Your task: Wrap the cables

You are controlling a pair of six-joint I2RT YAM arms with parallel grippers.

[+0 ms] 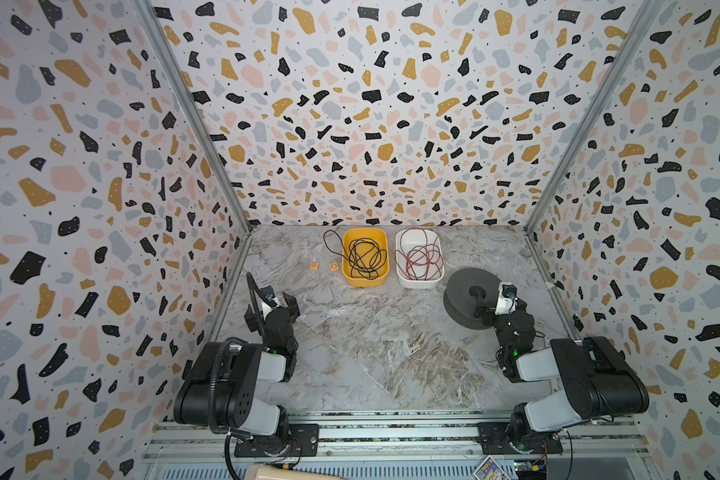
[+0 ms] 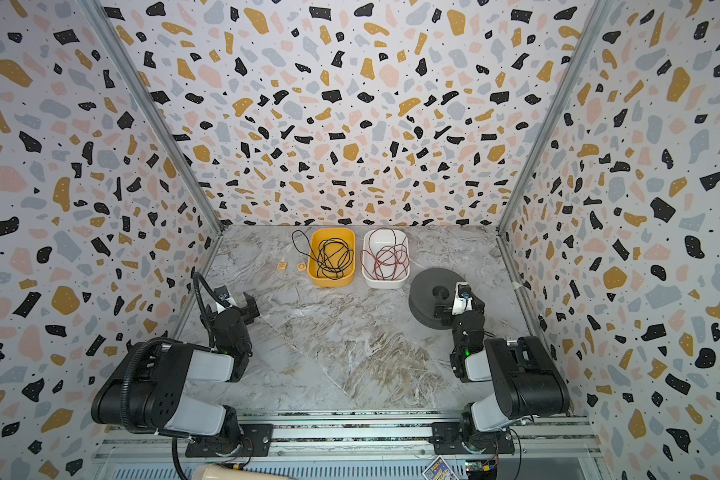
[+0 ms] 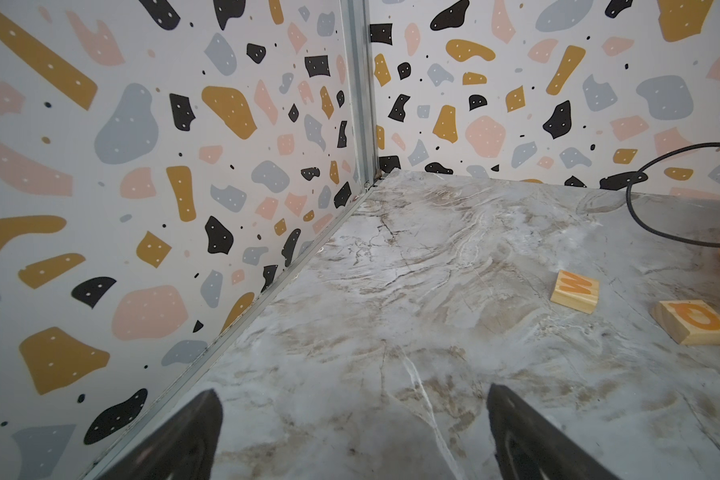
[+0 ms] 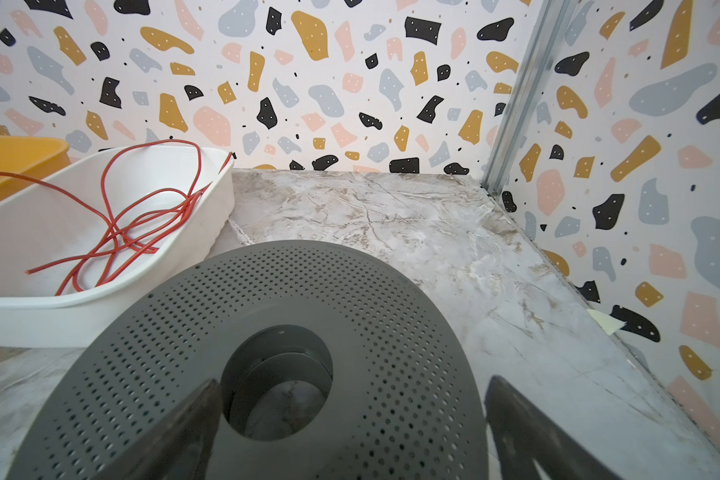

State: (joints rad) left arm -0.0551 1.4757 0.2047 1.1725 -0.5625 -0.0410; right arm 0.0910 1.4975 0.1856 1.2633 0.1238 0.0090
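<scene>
Since the red wire [image 1: 420, 257] lies loose in the upper-centre white tub [image 1: 418, 283], nothing is wrapped; left gripper [image 3: 354, 390], right gripper [image 4: 353, 380] held spread, empty.

Both top views: high above the near edge, looking down, sharing the whole desk [image 1: 371, 332]. Left wrist: low, close, faces far-left corner. Right wrist: low, close, faces far-right corner.

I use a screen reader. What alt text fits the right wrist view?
A red wire lies tangled in a white tub, beside a grey perforated spool on the marble table. The right gripper is open above the spool.
</scene>
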